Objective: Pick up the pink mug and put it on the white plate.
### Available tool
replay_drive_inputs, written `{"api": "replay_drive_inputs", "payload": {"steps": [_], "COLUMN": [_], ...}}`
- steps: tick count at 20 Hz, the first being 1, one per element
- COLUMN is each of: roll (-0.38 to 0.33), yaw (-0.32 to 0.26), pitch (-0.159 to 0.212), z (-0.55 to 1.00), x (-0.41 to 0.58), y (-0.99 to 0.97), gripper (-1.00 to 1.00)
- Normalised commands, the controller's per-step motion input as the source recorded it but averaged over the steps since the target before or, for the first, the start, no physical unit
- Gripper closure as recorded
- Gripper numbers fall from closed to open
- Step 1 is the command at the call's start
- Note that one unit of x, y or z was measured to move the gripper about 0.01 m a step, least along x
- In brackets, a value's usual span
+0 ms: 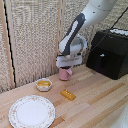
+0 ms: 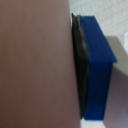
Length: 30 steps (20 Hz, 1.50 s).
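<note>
The pink mug (image 1: 64,74) is at the back of the wooden table, just under the wrist block. My gripper (image 1: 66,69) is down over it with the fingers closed on its wall. In the wrist view the pink mug wall (image 2: 35,65) fills half the picture, and a blue-tipped finger (image 2: 97,70) presses flat against it. I cannot tell whether the mug's base touches the table. The white platter (image 1: 32,111) with a floral rim lies at the front on the exterior view's left, well apart from the mug, with nothing on it.
A small cream bowl (image 1: 44,84) with yellow contents stands between the mug and the platter. A small orange block (image 1: 68,94) lies in front of the mug. A black appliance (image 1: 110,52) stands at the back on the exterior view's right. A woven screen forms the back wall.
</note>
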Motion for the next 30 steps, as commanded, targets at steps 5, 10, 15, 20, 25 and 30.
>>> {"api": "replay_drive_inputs", "payload": {"steps": [5,10,15,20,25,30], "roll": [0.075,0.049,0.022,0.004,0.0,0.0], "yaw": [0.0,0.0,0.006,0.001,0.0,0.012], "pitch": [0.04,0.04,0.001,0.0,0.0,0.0], "z": [0.93,0.96,0.86,0.68,0.44,0.11], "x": [0.007,-0.146,-0.441,-0.415,-0.301,-0.222], "y": [0.07,0.3,0.61,0.75,0.84,0.83], "gripper": [1.0,1.0,1.0,1.0,1.0,1.0]}}
